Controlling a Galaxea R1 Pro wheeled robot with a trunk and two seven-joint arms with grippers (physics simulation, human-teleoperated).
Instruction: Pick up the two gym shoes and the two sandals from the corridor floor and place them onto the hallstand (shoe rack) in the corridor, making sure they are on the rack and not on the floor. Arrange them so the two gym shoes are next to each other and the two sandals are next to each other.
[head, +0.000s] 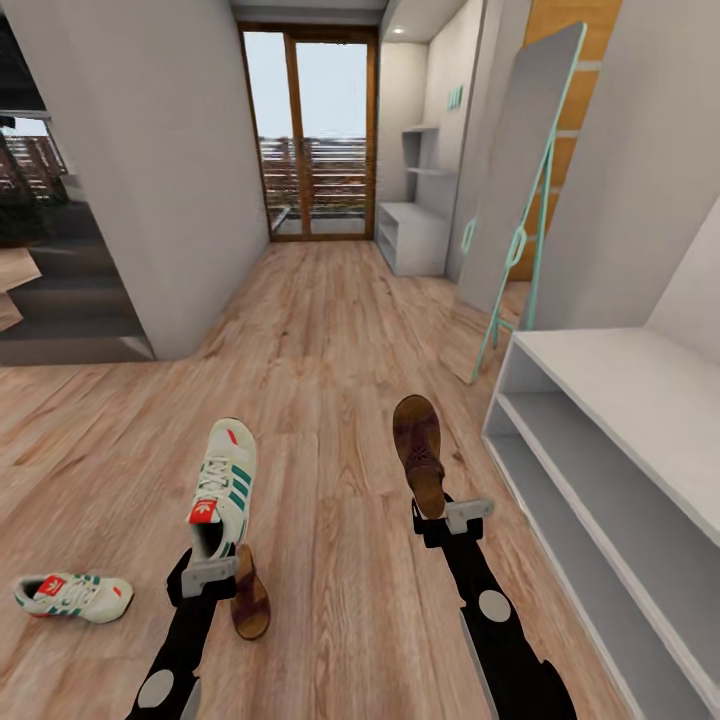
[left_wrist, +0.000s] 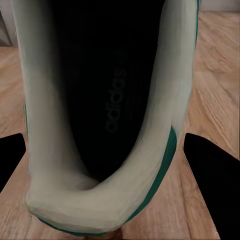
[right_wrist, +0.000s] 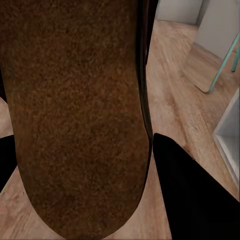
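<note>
My left gripper (head: 210, 566) is shut on the heel of one cream gym shoe (head: 226, 482) with green stripes, held above the corridor floor (head: 330, 340) with its toe pointing away. The left wrist view looks into that shoe's dark opening (left_wrist: 110, 100) between the black fingers (left_wrist: 212, 172). My right gripper (head: 447, 516) is shut on the heel of a dark brown sandal (head: 417, 447), whose brown footbed (right_wrist: 75, 110) crowds the right wrist view. The other gym shoe (head: 74, 595) lies on the floor at the left. The second sandal (head: 251, 602) lies just beside my left wrist. The hallstand (head: 640, 385) stands at the right.
A tall leaning mirror with teal poles (head: 520, 200) stands past the hallstand's far end. A smaller white shelf unit (head: 412, 235) sits further down the corridor by the glass door (head: 310, 135). A grey wall corner (head: 175, 250) juts in on the left.
</note>
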